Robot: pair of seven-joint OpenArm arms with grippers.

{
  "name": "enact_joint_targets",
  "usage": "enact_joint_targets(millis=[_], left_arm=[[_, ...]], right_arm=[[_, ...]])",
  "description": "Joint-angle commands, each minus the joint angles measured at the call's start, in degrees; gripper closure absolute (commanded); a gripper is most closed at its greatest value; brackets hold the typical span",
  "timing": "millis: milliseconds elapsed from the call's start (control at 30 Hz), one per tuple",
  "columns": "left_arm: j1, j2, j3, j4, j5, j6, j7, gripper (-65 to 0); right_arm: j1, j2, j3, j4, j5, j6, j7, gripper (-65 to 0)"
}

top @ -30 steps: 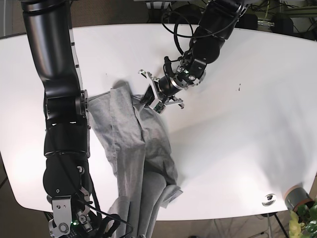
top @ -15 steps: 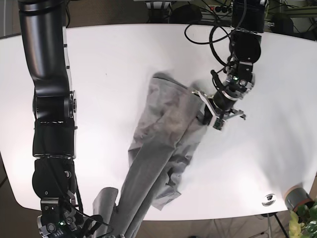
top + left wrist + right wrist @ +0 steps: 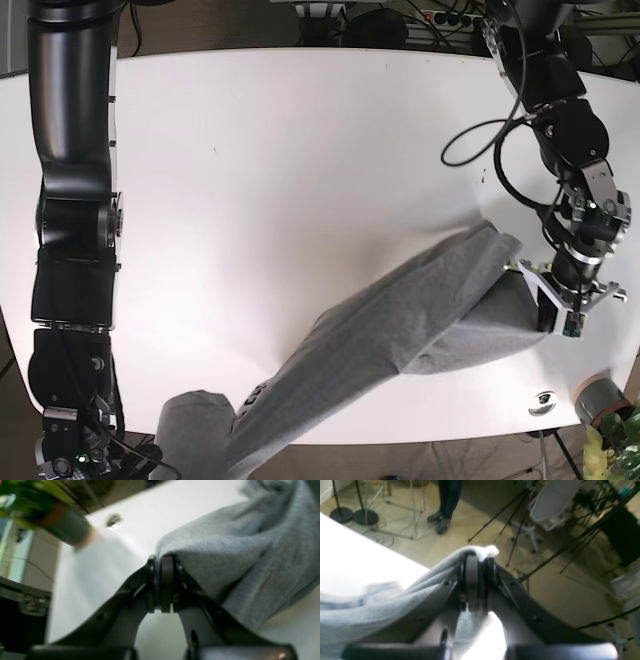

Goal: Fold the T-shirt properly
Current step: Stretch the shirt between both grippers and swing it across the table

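The heather-grey T-shirt lies stretched in a long diagonal band, from the table's front edge at lower left up to the right side. My left gripper is shut on the shirt's right end well above the table. In the left wrist view this gripper pinches a fold of grey cloth. My right gripper is shut on another bunch of the shirt, held out past the table edge over the floor. In the base view the right gripper itself is hidden at the bottom left.
A grey plant pot and a small round metal disc sit at the table's front right corner, close to the left gripper. Both show in the left wrist view. Tripods and a chair stand on the floor beyond.
My left gripper has swung right and toward the front edge, dragging the shirt with it. The crumpled shirt has been pulled into a long diagonal band. The right arm has shifted left.
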Motion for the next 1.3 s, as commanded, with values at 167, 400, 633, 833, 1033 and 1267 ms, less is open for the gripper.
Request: enact_joint_targets(millis=[167, 400, 633, 833, 1033, 1267], left_arm=[[-12.6, -6.0, -2.4, 0.6, -0.8, -1.5, 5.9, 0.0], [-23.8, -10.2, -2.5, -2.2, -0.8, -1.5, 9.1, 0.0], [-27.4, -12.9, -3.1, -7.0, -0.9, -1.5, 9.0, 0.0], [-25.3, -13.2, -7.2, -9.8, -1.0, -1.5, 8.9, 0.0], [-20.7, -13.3, -10.5, -11.3, -1.0, -1.6, 7.3, 0.0], [-12.2, -13.2, -13.3, -10.9, -1.1, -1.7, 6.1, 0.0]], right_arm=[[6.7, 1.9, 0.3, 1.1, -0.1, -0.59, 1.9, -2.1], [8.9, 3.5, 0.8, 3.8, 0.0, -0.59, -1.5, -2.1], [6.7, 3.6, 5.9, 5.7, 0.0, -0.07, -4.1, -2.1], [0.0, 4.8, 8.2, 10.5, 0.4, -0.24, -4.5, -2.1], [-10.0, 4.8, 12.9, 15.8, 0.4, -0.33, -4.6, -2.1], [-24.3, 4.7, 18.0, 23.6, 0.5, -0.33, -5.9, -2.1]])
